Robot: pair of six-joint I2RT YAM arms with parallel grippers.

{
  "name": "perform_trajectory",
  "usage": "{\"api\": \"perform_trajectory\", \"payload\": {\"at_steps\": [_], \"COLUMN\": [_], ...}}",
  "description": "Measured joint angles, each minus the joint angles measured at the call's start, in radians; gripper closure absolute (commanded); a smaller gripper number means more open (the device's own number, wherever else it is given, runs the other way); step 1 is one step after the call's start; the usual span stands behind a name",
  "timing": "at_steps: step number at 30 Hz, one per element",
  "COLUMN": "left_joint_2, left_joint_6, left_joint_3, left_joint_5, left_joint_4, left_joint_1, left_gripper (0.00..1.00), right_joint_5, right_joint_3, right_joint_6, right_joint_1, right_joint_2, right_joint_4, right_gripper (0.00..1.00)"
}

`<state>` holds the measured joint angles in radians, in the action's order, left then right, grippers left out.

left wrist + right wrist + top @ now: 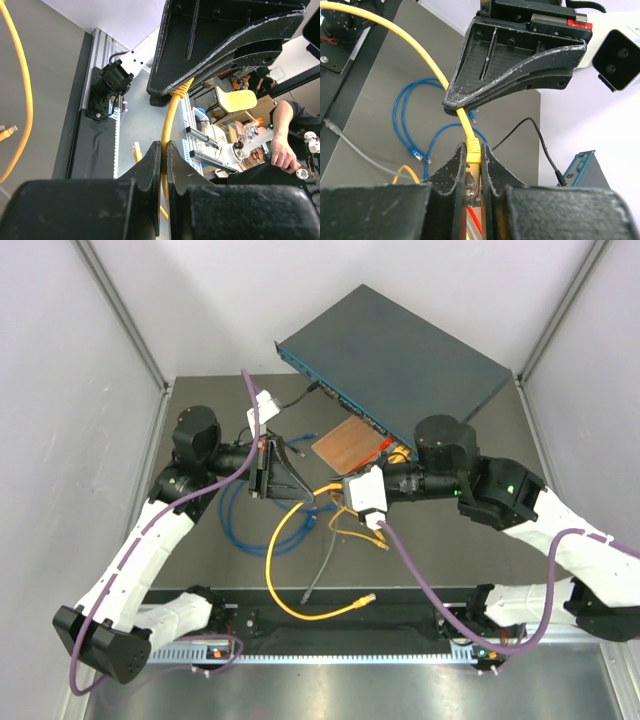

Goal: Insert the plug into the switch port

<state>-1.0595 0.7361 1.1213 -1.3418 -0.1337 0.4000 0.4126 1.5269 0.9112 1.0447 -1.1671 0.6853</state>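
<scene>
The switch (400, 350), a flat dark teal-grey box, lies at the back of the table with its socket face toward me; its corner shows in the right wrist view (581, 167). My right gripper (473, 150) is shut on the clear plug with a yellow boot (474, 152). In the top view the right gripper (335, 498) is in front of the switch, well short of the sockets. My left gripper (164, 146) is shut on the yellow cable (170, 117) a short way behind the plug, tip to tip with the right one in the top view (308, 492).
A brown wooden board (350, 443) lies just in front of the switch. A blue cable coil (245, 520), a grey cable (325, 565) and another yellow cable lie on the mat. A black lead (300, 395) runs to the switch's left end.
</scene>
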Motion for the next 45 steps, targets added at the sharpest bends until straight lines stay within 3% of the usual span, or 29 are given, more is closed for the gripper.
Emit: {"api": "perform_trajectory", "payload": {"at_steps": [4, 8, 13, 18, 22, 26, 32, 38, 45], "left_joint_2": [-0.002, -0.002, 0.002, 0.031, 0.126, 0.188, 0.204, 0.188, 0.168], "left_joint_6": [0.003, 0.004, -0.060, -0.248, -0.350, -0.352, -0.365, -0.668, -0.969], "left_joint_3": [0.000, -0.002, 0.010, 0.121, 0.196, 0.231, 0.226, 0.224, 0.199], "left_joint_5": [0.001, 0.017, 0.080, 0.302, 0.552, 0.689, 0.658, 0.601, 0.602], "left_joint_4": [0.001, 0.007, -0.055, -0.221, -0.263, -0.261, -0.220, -0.362, -0.500], "left_joint_1": [0.000, 0.000, -0.017, -0.069, -0.078, -0.108, -0.138, -0.130, -0.057], "left_gripper": [0.97, 0.58, 0.49, 0.39, 0.37, 0.37, 0.38, 0.39, 0.39], "right_joint_5": [-0.007, -0.024, -0.057, -0.038, 0.051, 0.166, 0.295, 0.446, 0.531], "right_joint_3": [0.000, 0.000, 0.000, 0.054, 0.138, 0.167, 0.158, 0.127, 0.070], "right_joint_6": [0.003, -0.009, -0.100, -0.283, -0.479, -0.690, -0.949, -1.136, -1.238], "right_joint_1": [0.001, 0.001, -0.004, -0.054, -0.132, -0.221, -0.304, -0.336, -0.334], "right_joint_2": [0.000, 0.000, -0.019, -0.111, -0.225, -0.323, -0.386, -0.393, -0.394], "right_joint_4": [0.001, 0.000, -0.004, 0.034, 0.085, 0.098, 0.076, -0.018, -0.084], "right_gripper": [1.00, 1.00, 1.00, 1.00, 1.00, 1.00, 1.00, 1.00, 1.00]}}
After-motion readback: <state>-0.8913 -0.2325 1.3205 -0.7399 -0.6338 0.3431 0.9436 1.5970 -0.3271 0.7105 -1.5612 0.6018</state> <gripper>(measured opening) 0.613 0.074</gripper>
